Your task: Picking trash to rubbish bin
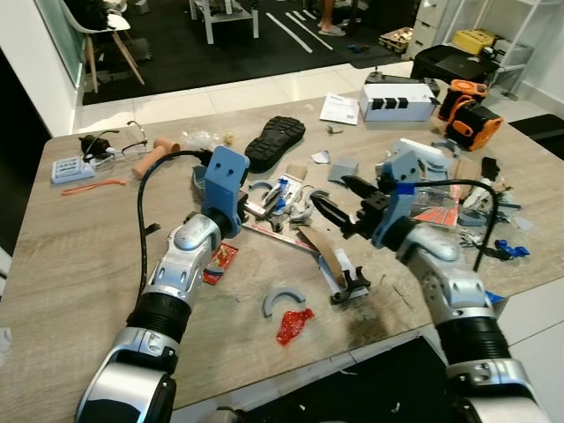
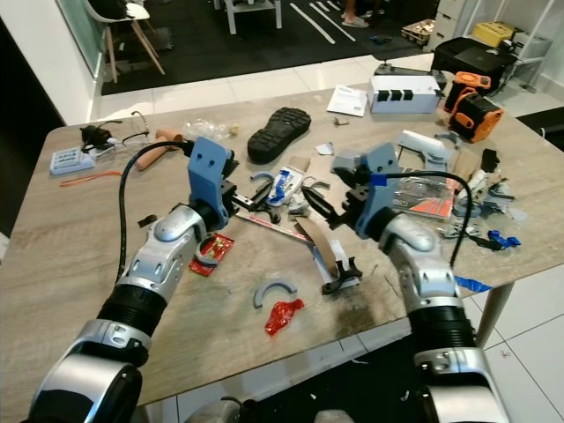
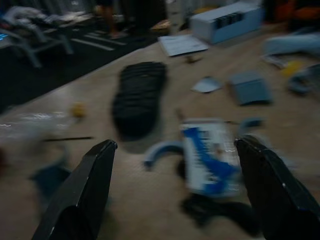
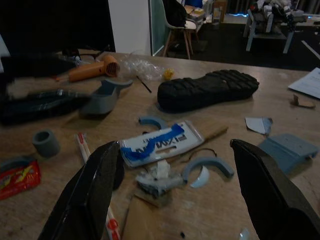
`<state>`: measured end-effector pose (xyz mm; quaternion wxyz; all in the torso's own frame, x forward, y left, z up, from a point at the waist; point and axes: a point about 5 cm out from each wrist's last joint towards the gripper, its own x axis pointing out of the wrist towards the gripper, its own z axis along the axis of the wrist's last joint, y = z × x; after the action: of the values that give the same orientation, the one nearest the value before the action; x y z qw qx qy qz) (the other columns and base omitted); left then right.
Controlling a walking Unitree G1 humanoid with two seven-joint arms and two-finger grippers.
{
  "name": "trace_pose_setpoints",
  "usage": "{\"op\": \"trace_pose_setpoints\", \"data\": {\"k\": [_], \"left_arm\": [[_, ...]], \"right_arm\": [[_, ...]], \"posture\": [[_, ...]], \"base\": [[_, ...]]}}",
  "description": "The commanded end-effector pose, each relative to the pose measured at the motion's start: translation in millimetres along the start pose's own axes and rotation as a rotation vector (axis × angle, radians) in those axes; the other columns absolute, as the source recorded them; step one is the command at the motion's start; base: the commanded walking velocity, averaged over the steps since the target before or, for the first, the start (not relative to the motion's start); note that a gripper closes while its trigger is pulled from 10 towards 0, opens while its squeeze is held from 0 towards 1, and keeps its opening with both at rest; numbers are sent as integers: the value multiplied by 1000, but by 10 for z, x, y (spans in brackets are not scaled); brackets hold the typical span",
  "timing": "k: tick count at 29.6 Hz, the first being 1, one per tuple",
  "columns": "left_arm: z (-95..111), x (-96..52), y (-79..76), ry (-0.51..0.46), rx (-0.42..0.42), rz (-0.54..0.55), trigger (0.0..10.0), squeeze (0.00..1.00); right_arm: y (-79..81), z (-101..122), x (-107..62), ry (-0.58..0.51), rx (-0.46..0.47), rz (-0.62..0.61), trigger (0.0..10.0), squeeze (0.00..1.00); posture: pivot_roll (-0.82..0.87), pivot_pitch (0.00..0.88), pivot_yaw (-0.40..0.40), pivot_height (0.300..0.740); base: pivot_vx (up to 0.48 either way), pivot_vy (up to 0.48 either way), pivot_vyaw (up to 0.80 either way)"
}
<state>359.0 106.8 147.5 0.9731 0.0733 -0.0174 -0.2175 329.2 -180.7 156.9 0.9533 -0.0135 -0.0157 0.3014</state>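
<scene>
A white-and-blue wrapper (image 1: pixel 282 192) lies amid the clutter at the middle of the wooden table (image 1: pixel 79 264), beside a crumpled scrap of paper (image 4: pixel 155 180). My left gripper (image 1: pixel 262 205) is open just left of the wrapper and points at it; the wrapper (image 3: pixel 210 155) lies between its fingers (image 3: pixel 87 190) in the left wrist view. My right gripper (image 1: pixel 342 201) is open just right of the wrapper (image 4: pixel 160 142), low over the table. A red wrapper (image 1: pixel 293 324) lies near the front edge, and another (image 1: pixel 220 262) under my left forearm.
A black shoe sole (image 1: pixel 275 139) lies behind the wrapper. Grey arc pieces (image 1: pixel 282 300), a brown strip with a black clip (image 1: pixel 351 286), a white box (image 1: pixel 397 101), an orange-and-black tool (image 1: pixel 467 110) and loose parts crowd the right half. A chair (image 1: pixel 106 35) stands beyond the table.
</scene>
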Motion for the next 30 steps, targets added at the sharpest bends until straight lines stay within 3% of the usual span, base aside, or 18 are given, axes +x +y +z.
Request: {"op": "trace_pose_setpoints", "data": {"k": [1,9,12,15,16,19,25,30], "left_arm": [[-34,-2,71,42,59,36,10000,0],[-303,-168,391,242,180,163,10000,0],[-321,-177,396,252,179,166,10000,0],[-384,-211,424,285,179,191,10000,0],[-444,-251,448,321,171,214,10000,0],[-481,-282,463,344,163,228,10000,0],[-468,-360,486,336,56,208,10000,0],[-422,-450,551,314,-96,202,10000,0]], "right_arm": [[5,23,-35,-26,2,11,10000,0],[-70,4,-124,38,-29,20,10000,0],[-69,-3,-137,50,-38,30,10000,0],[-91,-79,-227,129,-103,52,10000,0],[-157,-158,-332,207,-148,39,10000,0],[-228,-196,-397,244,-159,5,10000,0],[-410,-263,-532,318,-173,-86,10000,0],[-502,-285,-575,361,-190,-132,10000,0]], "posture": [[-97,0,38,740],[-82,0,41,740],[-82,0,41,740],[-88,0,44,740],[-90,0,45,740],[-92,0,47,740],[-92,0,48,740],[-83,0,40,740]], "base": [[0,0,0],[0,0,529],[0,0,0],[0,0,0],[0,0,0],[0,0,0],[0,0,0],[0,0,0]]}}
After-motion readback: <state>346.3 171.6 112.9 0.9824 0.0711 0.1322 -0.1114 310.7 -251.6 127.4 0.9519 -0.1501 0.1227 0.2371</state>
